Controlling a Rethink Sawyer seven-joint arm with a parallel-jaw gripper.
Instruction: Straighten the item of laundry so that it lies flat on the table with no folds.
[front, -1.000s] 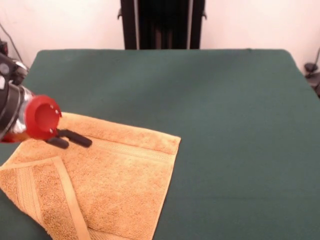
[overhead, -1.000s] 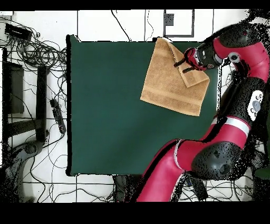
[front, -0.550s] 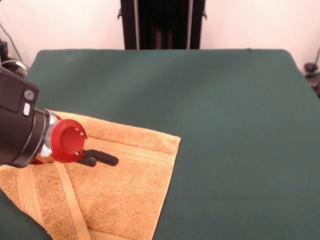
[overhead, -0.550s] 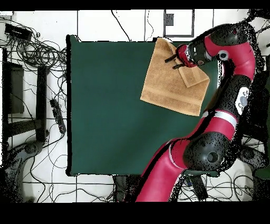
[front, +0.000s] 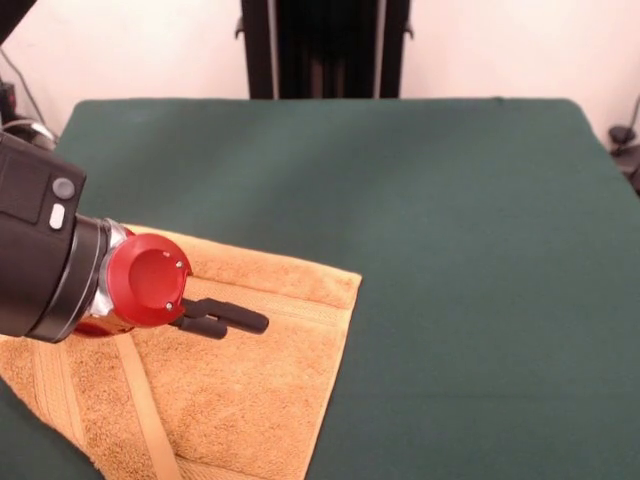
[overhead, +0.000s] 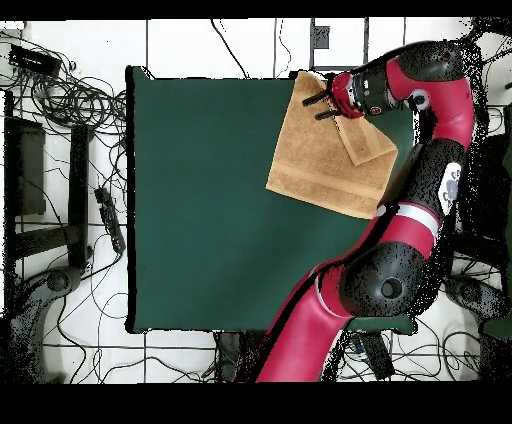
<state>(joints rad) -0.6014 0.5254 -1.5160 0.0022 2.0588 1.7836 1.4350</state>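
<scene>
While the small golden-orange terry-cloth towel (front: 230, 380) lies at one corner of the large dark green felt-covered bench (front: 450, 250), part of it is folded over itself: in the overhead view a triangular flap (overhead: 368, 143) lies doubled on top of the rest, on the side nearest the red and black arm (overhead: 425, 190). In the front view a flat woven band (front: 140, 400) runs slantwise across the folded layer, and another band follows the towel's far edge. The towel reaches the bench's edge in the overhead view (overhead: 325, 150). The arm's claw (front: 228, 319) lies tilted above the towel, its two black fingers (front: 245, 320) fully open, nearly parallel and pointing across the cloth; nothing is held between them. Whether the tips touch the terry I cannot tell. In the overhead view the claw (overhead: 318, 107) is over the towel's upper part.
</scene>
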